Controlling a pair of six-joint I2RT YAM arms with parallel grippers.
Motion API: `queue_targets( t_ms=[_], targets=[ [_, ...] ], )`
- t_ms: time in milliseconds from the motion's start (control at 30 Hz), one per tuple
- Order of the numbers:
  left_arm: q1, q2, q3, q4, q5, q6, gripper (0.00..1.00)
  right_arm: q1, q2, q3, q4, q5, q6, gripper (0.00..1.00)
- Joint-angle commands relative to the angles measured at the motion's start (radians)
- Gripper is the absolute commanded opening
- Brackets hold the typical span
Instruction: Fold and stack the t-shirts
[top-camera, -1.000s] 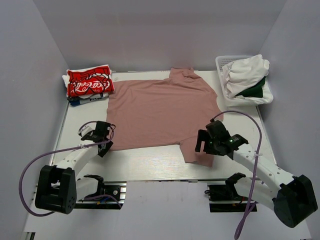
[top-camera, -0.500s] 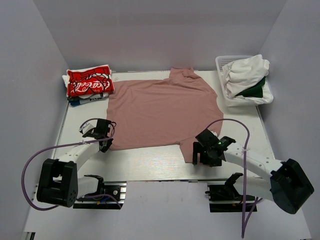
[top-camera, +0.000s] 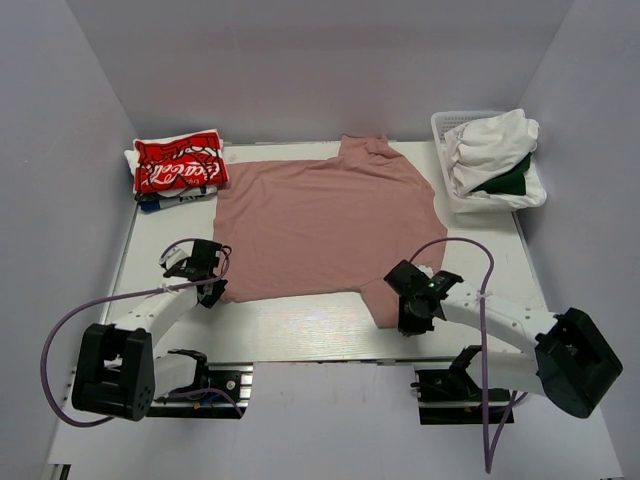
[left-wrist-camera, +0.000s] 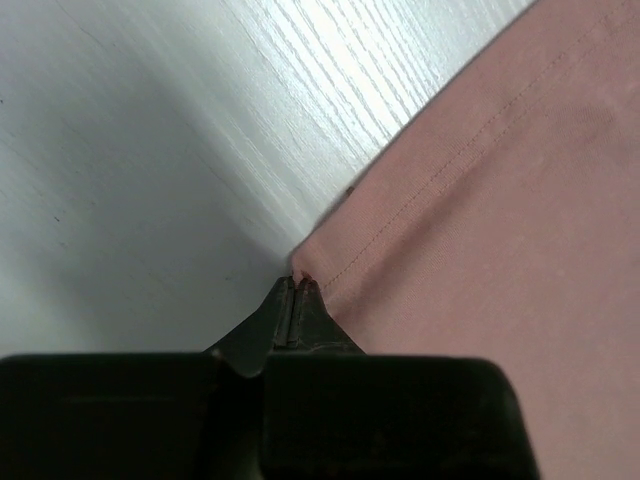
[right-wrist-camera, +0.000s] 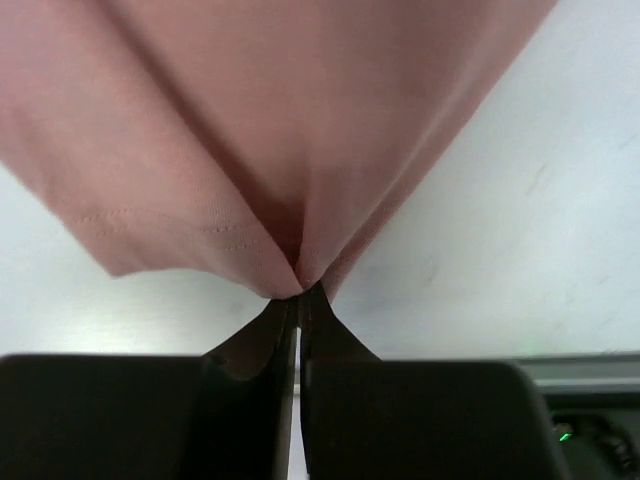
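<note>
A dusty-pink t-shirt lies spread flat over the middle of the table. My left gripper is shut on its near left hem corner. On the right, my right gripper is shut on the near edge of the shirt's sleeve, and the cloth bunches into a pinched fold at the fingertips. A folded stack topped by a red t-shirt with white script sits at the far left. White t-shirts and a dark green one lie heaped in the basket.
A white plastic lattice basket stands at the far right corner. Grey walls close in the table on three sides. The arm bases and a purple cable occupy the near edge.
Both grippers have closed on the pink shirt, the left on the hem corner, the right on the sleeve edge. The right arm slid down to the sleeve's near end.
</note>
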Motion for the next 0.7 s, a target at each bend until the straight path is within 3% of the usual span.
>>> queue_targets(
  t_ms=[0,300,667],
  targets=[
    [0.003,-0.016,-0.021,-0.073,0.060,0.011,0.00,0.051,-0.071,0.003,-0.125,-0.124,0.087,0.00],
    [-0.008,-0.154,-0.067,-0.167,0.109,-0.001,0.00,0.214,-0.147,0.033,-0.270,-0.189,0.245,0.00],
    [0.001,-0.096,0.118,-0.204,0.069,0.030,0.00,0.165,-0.009,0.253,-0.200,0.066,0.116,0.00]
  ],
)
